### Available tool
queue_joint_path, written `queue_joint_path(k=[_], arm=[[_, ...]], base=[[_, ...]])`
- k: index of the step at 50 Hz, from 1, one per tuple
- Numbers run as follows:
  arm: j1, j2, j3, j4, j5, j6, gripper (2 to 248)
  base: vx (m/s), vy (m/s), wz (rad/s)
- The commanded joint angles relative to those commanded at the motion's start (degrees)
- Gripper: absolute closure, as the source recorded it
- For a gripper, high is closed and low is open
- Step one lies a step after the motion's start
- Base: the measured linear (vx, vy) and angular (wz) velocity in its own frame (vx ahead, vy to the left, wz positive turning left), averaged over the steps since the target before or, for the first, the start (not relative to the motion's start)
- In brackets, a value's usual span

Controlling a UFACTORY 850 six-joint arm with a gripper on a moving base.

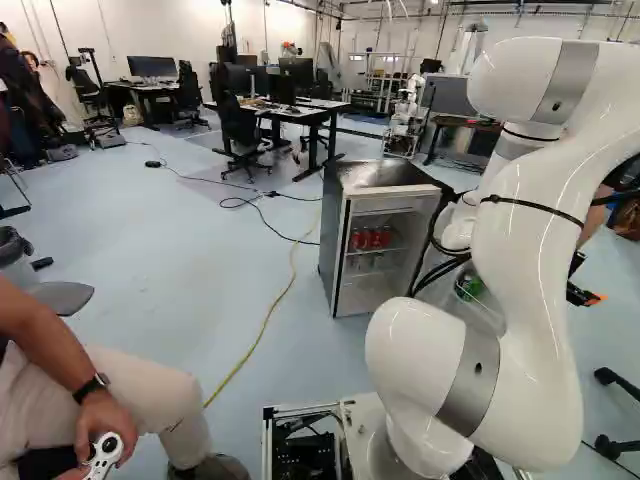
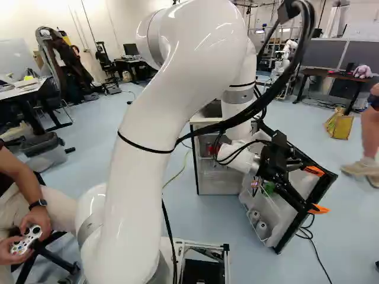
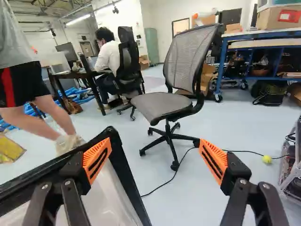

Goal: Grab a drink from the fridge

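With twelve o'clock straight ahead of the base, the white arm (image 1: 535, 240) reached toward one o'clock, its fingers (image 2: 320, 209) released, spread wide with nothing in their grasp, at the upper outer corner of the open fridge door (image 2: 285, 218). In the wrist view, the door's black rim (image 3: 123, 160) passed between the fingers, though whether either touched it could not be told. A green item (image 2: 269, 187) and white round-ended items (image 2: 262, 228) sat in the door's racks. A yellow cable (image 1: 268, 330) crossed the blue floor (image 1: 180, 250) toward eleven o'clock. Just past twelve, the small fridge (image 1: 340, 262) stood upright under a dark top, the red drink cans (image 1: 370, 238) side by side on a shelf inside, well apart from the fingers. Straight out at about three o'clock from the fingers, a gray mesh office chair (image 3: 160, 106) stood beyond the door. Farther from the base, near twelve, a desk (image 1: 325, 104) carried monitors (image 1: 297, 72), and another robot (image 1: 405, 110) stood between twelve and one.
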Motion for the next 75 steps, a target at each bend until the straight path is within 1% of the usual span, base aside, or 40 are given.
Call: queue_joint_path(k=[17, 52, 64, 75], arm=[[0.41, 3.97, 6.35, -9.89, -0.51, 0.0, 3], [2.12, 13.01, 19.37, -30.97, -1.75, 0.0, 3], [3.35, 16.02, 23.35, -38.18, -2.18, 0.0, 3], [5.01, 18.35, 26.33, -44.8, -2.57, 0.0, 3]], base=[[0.0, 0.0, 0.0], [0.0, 0.0, 0.0], [0.0, 0.0, 0.0], [0.0, 0.0, 0.0]])
